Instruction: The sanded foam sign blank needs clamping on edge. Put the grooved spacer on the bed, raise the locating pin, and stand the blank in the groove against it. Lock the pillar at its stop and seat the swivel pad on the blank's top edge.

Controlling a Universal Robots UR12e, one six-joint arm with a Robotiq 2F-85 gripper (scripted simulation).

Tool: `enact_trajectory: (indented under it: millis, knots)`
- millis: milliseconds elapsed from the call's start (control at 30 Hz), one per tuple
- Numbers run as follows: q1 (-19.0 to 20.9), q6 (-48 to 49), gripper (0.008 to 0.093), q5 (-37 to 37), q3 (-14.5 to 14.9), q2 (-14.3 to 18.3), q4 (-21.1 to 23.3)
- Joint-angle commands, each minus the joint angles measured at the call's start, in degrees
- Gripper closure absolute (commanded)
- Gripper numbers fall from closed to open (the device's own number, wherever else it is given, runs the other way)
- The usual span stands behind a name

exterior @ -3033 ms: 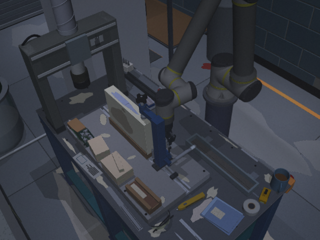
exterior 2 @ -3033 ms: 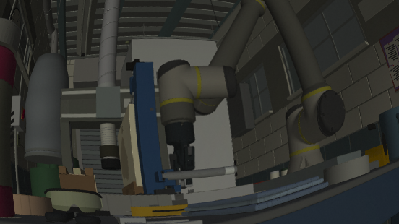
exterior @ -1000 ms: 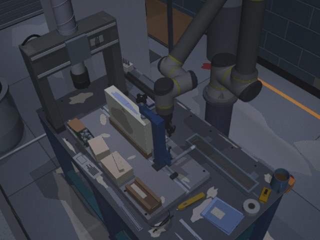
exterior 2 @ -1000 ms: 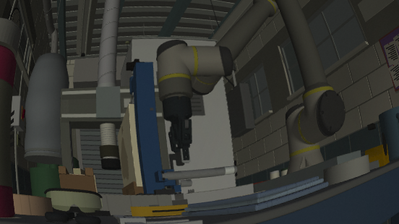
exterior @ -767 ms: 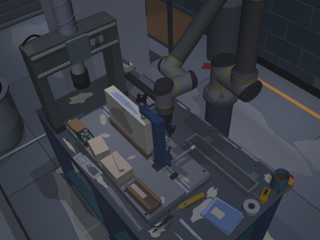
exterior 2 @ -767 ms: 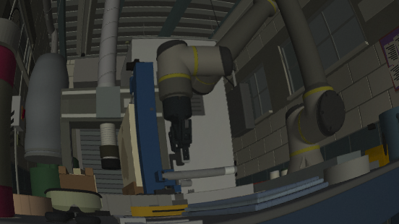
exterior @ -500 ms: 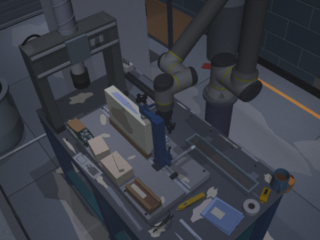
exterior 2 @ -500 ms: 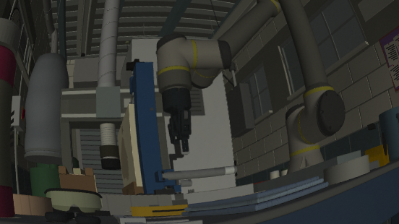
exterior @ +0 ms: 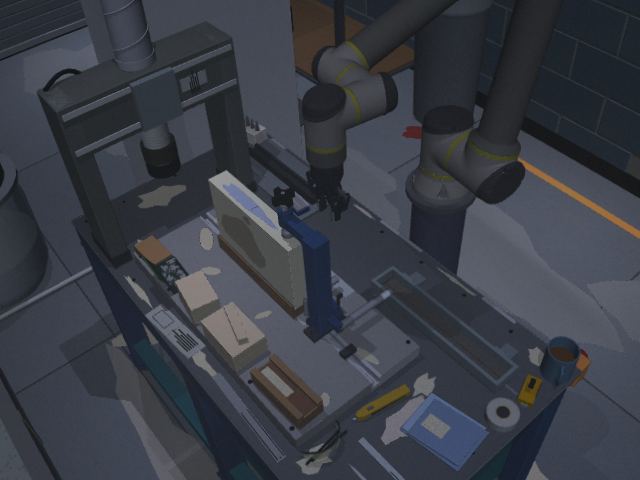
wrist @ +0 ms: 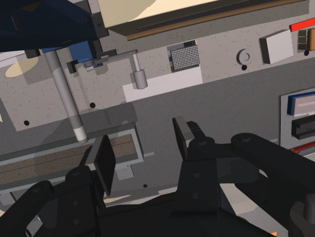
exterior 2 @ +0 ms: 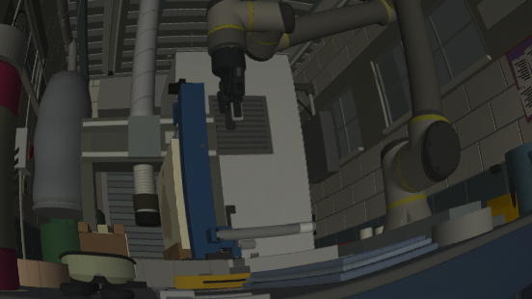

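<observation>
The grooved spacer is mostly hidden under the foam sign blank; only its brown edge shows along the bed. The cream blank stands on edge in it. The blue pillar rises at the blank's near end, and a black knob sits at the top of its arm. A grey lever sticks out from the pillar's base. My gripper is open and empty. It hangs to the right of the pillar's top, above the table. I cannot tell whether the swivel pad touches the blank's top edge.
Behind the bed stands a grey press frame with a duct. A long tray lies to the right of the bed. Foam blocks and a wooden block line the near side. A mug, tape roll and notebook sit at the table's end.
</observation>
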State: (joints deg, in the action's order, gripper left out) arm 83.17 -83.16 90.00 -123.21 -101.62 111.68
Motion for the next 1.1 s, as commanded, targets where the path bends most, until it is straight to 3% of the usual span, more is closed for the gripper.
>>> enact_trajectory:
  millis: [0, 367, 767, 1067]
  knots:
    - [0.00, 0.00, 0.0484, 0.00, 0.97, -0.41, -1.30]
    - [-0.01, 0.00, 0.0484, 0.00, 10.27, -3.22, -13.59]
    - [-0.05, 0.04, 0.0484, 0.00, 12.54, -3.34, -16.02]
    - [-1.61, 1.58, 0.0484, 0.00, 19.39, 5.14, -14.37]
